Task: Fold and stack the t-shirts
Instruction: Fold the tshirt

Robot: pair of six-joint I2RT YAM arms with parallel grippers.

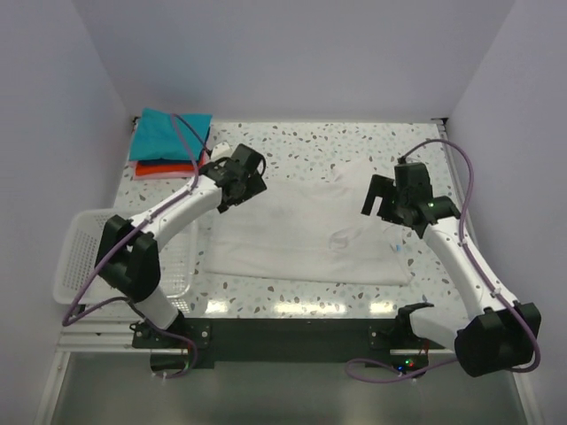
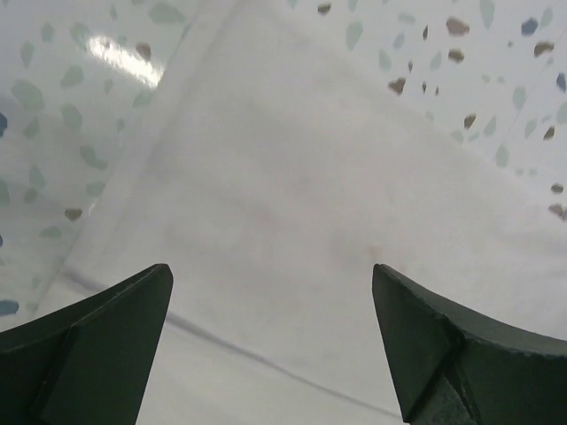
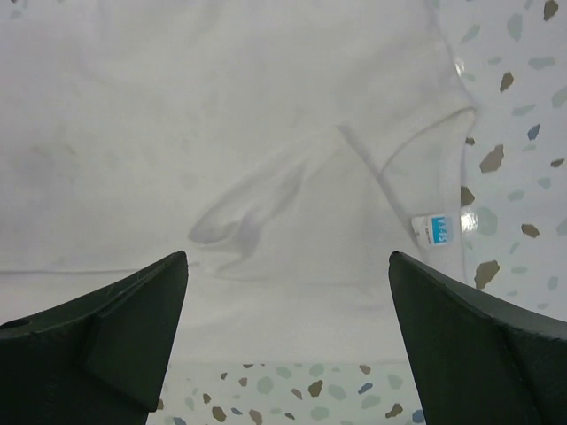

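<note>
Basket at the table's 8 o'clock edge. Teal shirt atop red shirt at 11. Left gripper, spread and empty, over the flat white shirt's 10 o'clock edge; right gripper likewise at 2. Bare tabletop at 12.

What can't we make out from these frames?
- Red-orange shirt: top view, mostly under the teal shirt, so its fold is unclear.
- White t-shirt, far-left edge: top view, hidden by the left gripper.
- Neck label: right wrist view, print too small to read.
- Basket: top view, the left arm crosses it.
</note>
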